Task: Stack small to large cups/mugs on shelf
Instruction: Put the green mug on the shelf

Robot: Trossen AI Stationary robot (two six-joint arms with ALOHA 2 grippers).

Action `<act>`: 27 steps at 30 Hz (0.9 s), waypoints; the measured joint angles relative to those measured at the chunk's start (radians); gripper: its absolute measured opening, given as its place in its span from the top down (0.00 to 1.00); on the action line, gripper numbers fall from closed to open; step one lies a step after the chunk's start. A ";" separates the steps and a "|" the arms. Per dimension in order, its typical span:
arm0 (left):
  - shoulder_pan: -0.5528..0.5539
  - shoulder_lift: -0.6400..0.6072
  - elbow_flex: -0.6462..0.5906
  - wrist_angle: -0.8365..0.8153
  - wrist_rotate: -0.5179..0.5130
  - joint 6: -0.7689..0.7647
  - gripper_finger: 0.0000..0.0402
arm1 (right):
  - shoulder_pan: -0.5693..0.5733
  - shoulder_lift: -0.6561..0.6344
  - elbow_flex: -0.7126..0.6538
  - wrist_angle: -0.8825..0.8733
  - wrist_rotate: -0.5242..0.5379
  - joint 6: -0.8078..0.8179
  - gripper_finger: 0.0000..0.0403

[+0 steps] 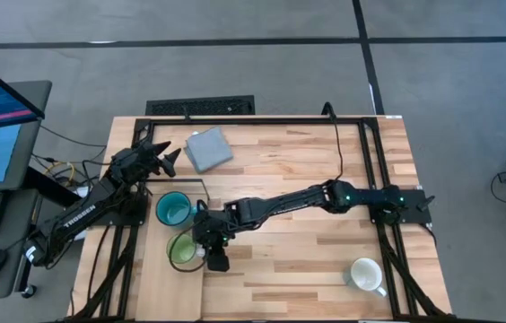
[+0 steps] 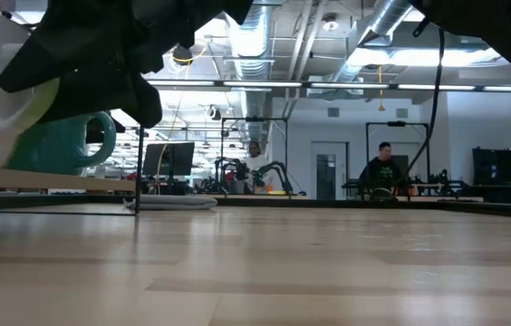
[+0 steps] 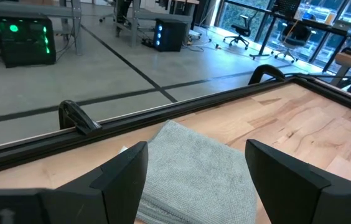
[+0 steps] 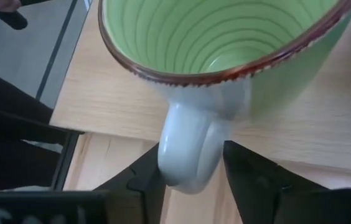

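The light green mug [image 1: 182, 248] stands upright on the pale shelf [image 1: 159, 287] at the table's left, its white handle toward my right gripper [image 1: 213, 257]. The gripper's open fingers flank that handle. The teal mug [image 1: 174, 209] stands upright on the shelf just beyond it, and shows in the low view too [image 2: 56, 145]. The white mug [image 1: 365, 274] stands on the tabletop near the front right. My left gripper [image 3: 194, 180] waits open at the far left, pointing at the grey pad [image 1: 208, 148]. My right gripper has its fingers [image 4: 247, 177] close on both sides of the green mug's handle [image 4: 188, 149], coming slantwise from above and from the table's right. Whether they touch the handle I cannot tell. The mug stands upright on its base on the shelf.
The grey pad [image 3: 194, 162] lies flat at the far left of the table. A dark frame rail [image 1: 374, 179] runs around the tabletop. Bare planks [image 1: 307, 260] lie between the shelf and the white mug.
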 joint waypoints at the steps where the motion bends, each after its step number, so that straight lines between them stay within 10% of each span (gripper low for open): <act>1: 0.000 0.000 0.000 0.000 0.000 0.000 0.35 | 0.000 0.000 0.000 0.002 -0.006 0.000 0.54; 27: 0.000 0.000 0.000 0.001 0.000 0.000 0.35 | -0.003 -0.051 0.002 -0.047 0.082 -0.080 0.40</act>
